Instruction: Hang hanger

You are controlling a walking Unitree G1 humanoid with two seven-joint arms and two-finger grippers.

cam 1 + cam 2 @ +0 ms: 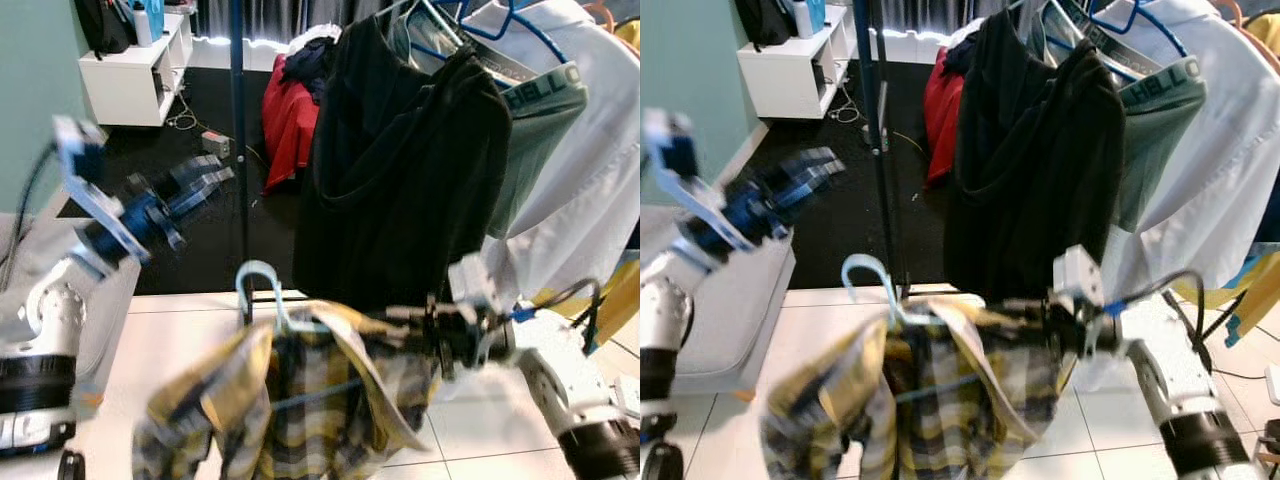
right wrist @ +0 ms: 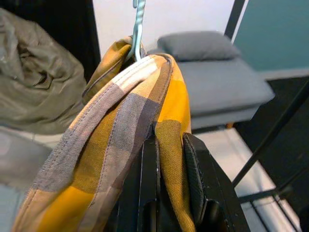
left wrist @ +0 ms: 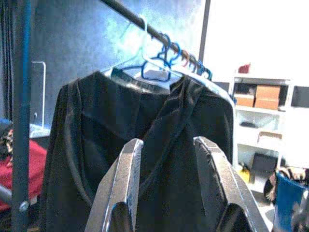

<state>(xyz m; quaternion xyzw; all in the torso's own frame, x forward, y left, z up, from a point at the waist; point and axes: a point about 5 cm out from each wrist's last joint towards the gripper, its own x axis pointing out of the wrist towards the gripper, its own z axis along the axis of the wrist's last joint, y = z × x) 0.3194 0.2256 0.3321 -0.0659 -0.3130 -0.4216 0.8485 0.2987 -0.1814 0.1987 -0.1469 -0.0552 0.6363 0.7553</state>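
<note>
Carrying stage: right pincer [image 1: 425, 325] pinches plaid shirt [image 1: 300, 400] on hanger [image 1: 262, 290].
Left pincer [image 1: 205, 180] spread; next, lift hook onto rail [image 3: 140, 21].

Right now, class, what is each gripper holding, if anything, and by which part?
The right gripper pinches the plaid shirt at its shoulder, where it drapes over the light blue hanger. The left gripper is open, holding nothing.

Left gripper [image 3: 166, 188] fingers [image 3: 120, 193] spread apart, nothing between them. Just beyond hangs a black garment [image 3: 145, 145] on a hanger [image 3: 145, 72], hooked over a dark rail [image 3: 130, 13]. Further blue hangers [image 3: 186, 58] crowd along the rail. Blue upright pole [image 3: 21, 111] at one side; white shelving [image 3: 263, 121] with boxes behind.
</note>
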